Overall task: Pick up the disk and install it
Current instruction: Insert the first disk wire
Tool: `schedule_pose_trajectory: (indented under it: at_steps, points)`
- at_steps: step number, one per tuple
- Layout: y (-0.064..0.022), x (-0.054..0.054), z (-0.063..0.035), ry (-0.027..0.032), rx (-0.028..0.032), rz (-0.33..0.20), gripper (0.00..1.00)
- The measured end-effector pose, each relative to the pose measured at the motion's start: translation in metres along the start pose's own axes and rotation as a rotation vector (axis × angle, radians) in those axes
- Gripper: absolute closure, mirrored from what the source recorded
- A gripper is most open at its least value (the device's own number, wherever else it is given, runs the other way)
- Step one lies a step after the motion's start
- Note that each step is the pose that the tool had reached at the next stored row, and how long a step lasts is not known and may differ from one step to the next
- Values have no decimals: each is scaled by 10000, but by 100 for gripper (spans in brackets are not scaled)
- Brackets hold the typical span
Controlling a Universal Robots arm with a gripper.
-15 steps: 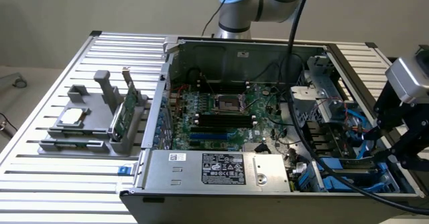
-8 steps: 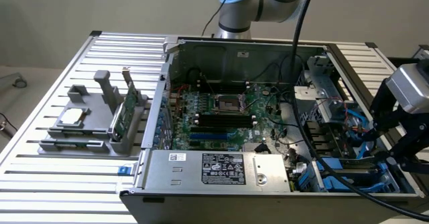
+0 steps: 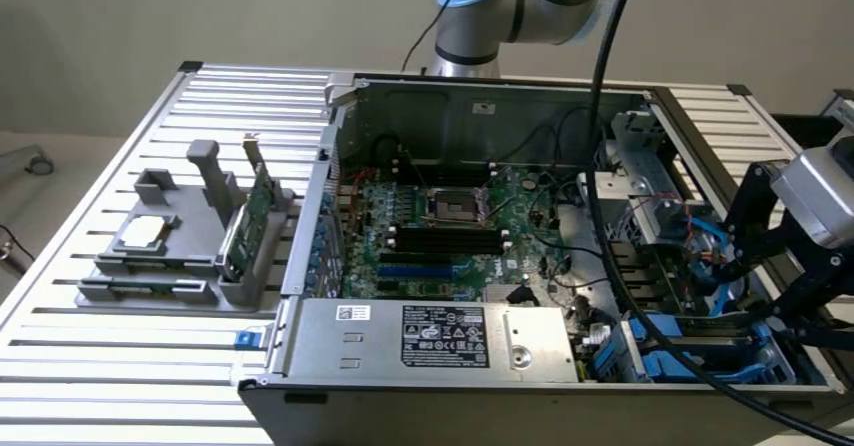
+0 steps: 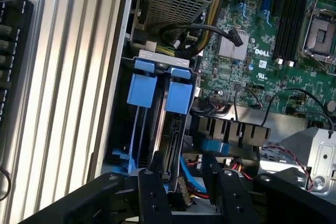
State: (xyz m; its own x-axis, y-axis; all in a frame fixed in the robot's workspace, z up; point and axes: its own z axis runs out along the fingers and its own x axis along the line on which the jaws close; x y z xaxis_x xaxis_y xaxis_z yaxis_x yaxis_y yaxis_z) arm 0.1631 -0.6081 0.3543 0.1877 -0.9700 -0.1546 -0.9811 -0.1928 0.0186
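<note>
A ribbed aluminium table (image 3: 120,366) carries an open computer case (image 3: 481,101) and, just beside it on the exterior view's left, a grey slotted holder (image 3: 174,288).

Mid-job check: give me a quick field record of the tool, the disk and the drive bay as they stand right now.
tool: open, nothing between its fingers, poised over the drive bay
disk: on edge in the drive bay, in its blue carrier
neighbour: second blue carrier alongside the disk
contact: cannot tell whether the tool touches the disk
fixture: on the table at the exterior view's left, holding a green card and a silver chip
</note>
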Motion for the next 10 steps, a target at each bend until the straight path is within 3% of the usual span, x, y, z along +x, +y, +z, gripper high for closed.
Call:
schedule_pose_trajectory:
  at_steps: [6,10]
  points:
    - [-47,11,13,-205,-8,-319,57]
    - [-62,16,29,-275,-41,-616,57]
